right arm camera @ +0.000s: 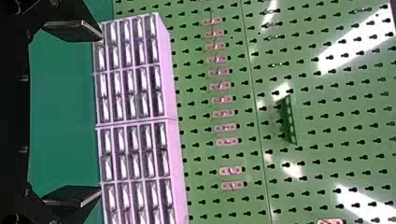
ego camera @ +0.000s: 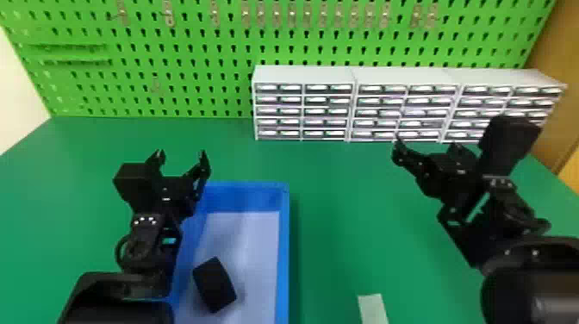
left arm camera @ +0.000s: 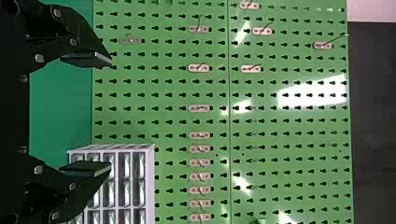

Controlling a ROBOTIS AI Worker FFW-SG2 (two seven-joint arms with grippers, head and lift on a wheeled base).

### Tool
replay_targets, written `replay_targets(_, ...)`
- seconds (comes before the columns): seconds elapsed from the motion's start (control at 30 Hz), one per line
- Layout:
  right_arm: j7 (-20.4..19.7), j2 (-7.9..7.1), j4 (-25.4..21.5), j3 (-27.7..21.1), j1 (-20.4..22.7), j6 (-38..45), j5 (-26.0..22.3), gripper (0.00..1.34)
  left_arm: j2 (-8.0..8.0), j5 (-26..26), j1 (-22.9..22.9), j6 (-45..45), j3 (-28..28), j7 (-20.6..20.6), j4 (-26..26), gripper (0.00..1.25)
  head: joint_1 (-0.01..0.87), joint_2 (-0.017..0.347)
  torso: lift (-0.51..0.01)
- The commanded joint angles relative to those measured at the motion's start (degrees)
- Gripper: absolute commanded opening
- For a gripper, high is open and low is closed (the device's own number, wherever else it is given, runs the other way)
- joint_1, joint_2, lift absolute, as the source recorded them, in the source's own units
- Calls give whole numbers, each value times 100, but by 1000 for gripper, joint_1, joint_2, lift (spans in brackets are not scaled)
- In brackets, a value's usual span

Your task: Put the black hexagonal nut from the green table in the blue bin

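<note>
Resting on the pale floor of the blue bin (ego camera: pixel 284 250), left of bottom centre in the head view, the black hexagonal nut (ego camera: pixel 214 285) is retained by the walls; placement is judged complete. The left gripper (ego camera: pixel 181 153) is held wide and empty near the bin's upper end, left of centre. The right gripper (ego camera: pixel 426 141) is likewise spread and unloaded at centre right, presumably so that the nut is left undisturbed.
</note>
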Motion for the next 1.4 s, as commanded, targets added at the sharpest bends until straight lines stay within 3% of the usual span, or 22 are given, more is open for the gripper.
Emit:
replay_targets(0.0,-29,-18,0,37,221,-139,55,1197,-15,6,34,0,-24,2,0,785,657,57,-95)
replay_targets(0.43,-108,-220,-27,318,660,-183,240,1195,-15,41,86,0,-50,2,0,785,657,57,-95)
replay_targets(1.37,-134,-264,-176,336,836,-183,275,1195,-15,85,271,26,-120,2,-141,785,657,57,-95)
